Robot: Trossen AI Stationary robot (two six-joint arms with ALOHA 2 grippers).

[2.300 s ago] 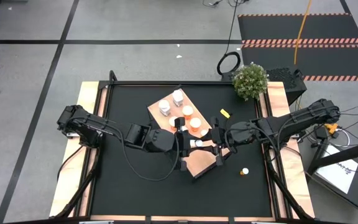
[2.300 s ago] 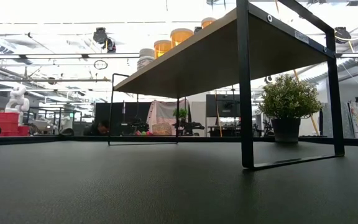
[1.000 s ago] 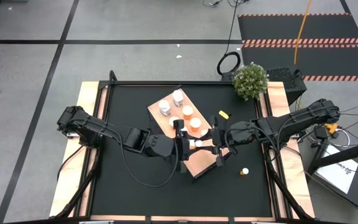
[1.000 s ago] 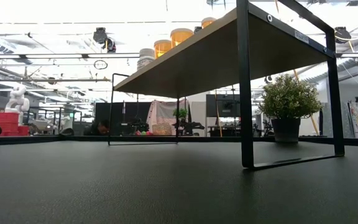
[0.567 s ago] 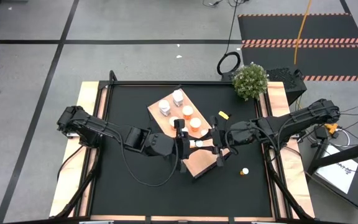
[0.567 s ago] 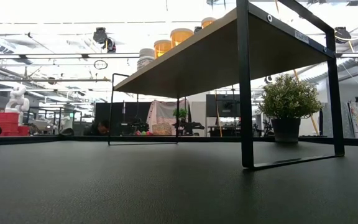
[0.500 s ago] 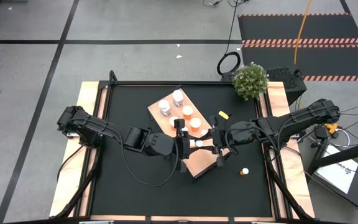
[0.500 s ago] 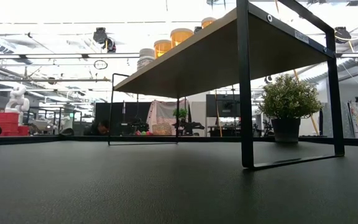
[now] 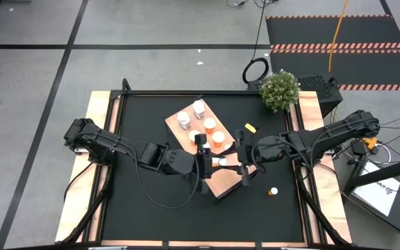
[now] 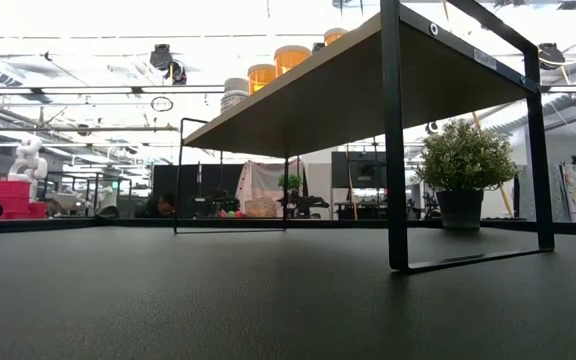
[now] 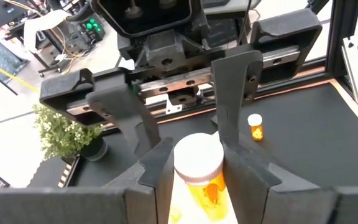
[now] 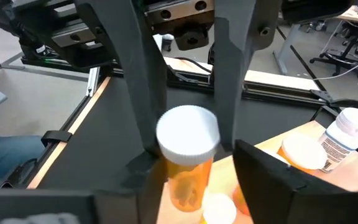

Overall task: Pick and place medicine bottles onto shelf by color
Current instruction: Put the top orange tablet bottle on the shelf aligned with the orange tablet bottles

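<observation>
Standing upright over the shelf [image 9: 222, 182], an orange bottle [image 9: 219, 161] sits between both arms, its white cap up. The left end effector [image 9: 203, 161] clenches it and the right end effector [image 9: 239, 161] has its fingers open around it from the opposite side, equally near.

From overhead, both arms crowd over the middle of the shelf [image 9: 217, 182], so the orange bottle [image 11: 201, 171] between them is mostly covered and you only get a speck of white cap. The left end effector [image 11: 194, 163] has its fingertips in view at the bottle in its own wrist view, but the bottle's lower body runs out of frame. Same deal in the right wrist view: the right end effector [image 12: 188, 163] has its tips in view beside the bottle. The white bottle [image 12: 347, 140] there has label print too small to read. From the low view, the bottles on top are only partly visible past the board's edge.
</observation>
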